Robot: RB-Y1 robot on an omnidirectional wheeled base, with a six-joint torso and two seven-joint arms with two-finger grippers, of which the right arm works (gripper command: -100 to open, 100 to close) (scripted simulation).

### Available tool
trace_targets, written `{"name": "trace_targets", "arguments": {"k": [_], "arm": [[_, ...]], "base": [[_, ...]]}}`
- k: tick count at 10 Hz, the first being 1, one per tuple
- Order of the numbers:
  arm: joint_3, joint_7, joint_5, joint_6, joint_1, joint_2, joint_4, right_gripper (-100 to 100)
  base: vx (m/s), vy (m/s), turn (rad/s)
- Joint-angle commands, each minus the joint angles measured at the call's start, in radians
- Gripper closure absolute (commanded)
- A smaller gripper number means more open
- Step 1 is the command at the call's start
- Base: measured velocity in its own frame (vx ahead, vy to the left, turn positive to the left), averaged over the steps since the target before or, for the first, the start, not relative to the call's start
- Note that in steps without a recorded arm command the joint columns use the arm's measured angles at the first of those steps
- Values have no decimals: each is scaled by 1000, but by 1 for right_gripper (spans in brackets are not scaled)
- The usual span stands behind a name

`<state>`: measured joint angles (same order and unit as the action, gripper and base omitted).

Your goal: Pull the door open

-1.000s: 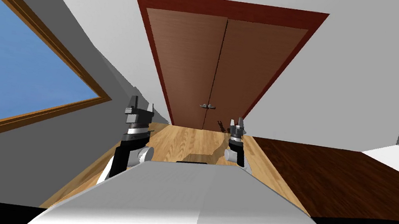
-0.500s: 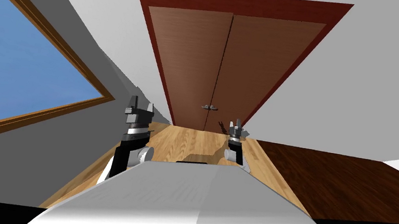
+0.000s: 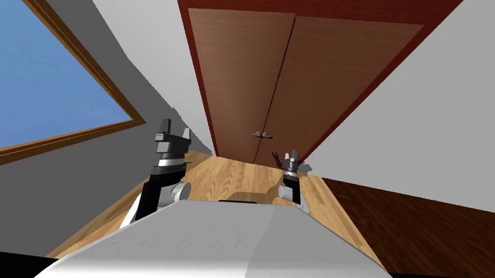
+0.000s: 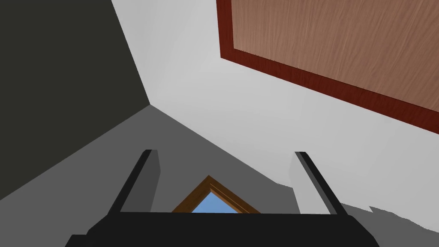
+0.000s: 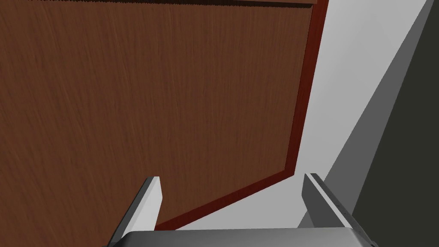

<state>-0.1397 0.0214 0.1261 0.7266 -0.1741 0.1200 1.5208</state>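
Head view: the brown double door (image 3: 286,84) is seen shut straight ahead, with small handles (image 3: 261,134) at its centre seam. The right gripper (image 3: 292,161) is held spread near the right leaf, seemingly readied for a handle. The left gripper (image 3: 173,135) is held spread, off to the side.

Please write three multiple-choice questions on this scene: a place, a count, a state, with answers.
1. Where sit the two small grey handles on the brown wooden double door? A middle seam; B outer edges; C top.
2. How many leaves has that door? A one; B two; C three.
3. How are the fingers of the right gripper? A open; B shut on a handle; C shut, empty.
Answers: 1 A, they flank the seam. 2 B, one seam divides it. 3 A, they stand apart in the right wrist view.
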Motion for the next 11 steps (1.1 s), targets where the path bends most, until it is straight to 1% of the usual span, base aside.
{"name": "trace_targets", "arguments": {"k": [1,2,3,4,5,6,9,10,11], "arm": [[-3,-2,0,9,12,0,-35,-100],[-11,-2,1,13,24,3,-67,-100],[-11,-2,1,13,24,3,-72,-100],[-18,-3,3,17,37,6,-109,-100],[-25,-3,4,21,49,9,-135,-100],[-25,-3,4,21,49,9,-145,-100],[-47,-5,9,34,87,18,-252,-100],[-47,-5,9,34,87,18,-255,-100],[-55,-5,10,38,99,20,-290,-100]], "base": [[43,-11,34],[52,-7,60],[43,-7,37],[52,-9,73],[71,-14,104],[57,-13,37],[77,-20,88],[62,-21,35],[65,-16,77]]}}
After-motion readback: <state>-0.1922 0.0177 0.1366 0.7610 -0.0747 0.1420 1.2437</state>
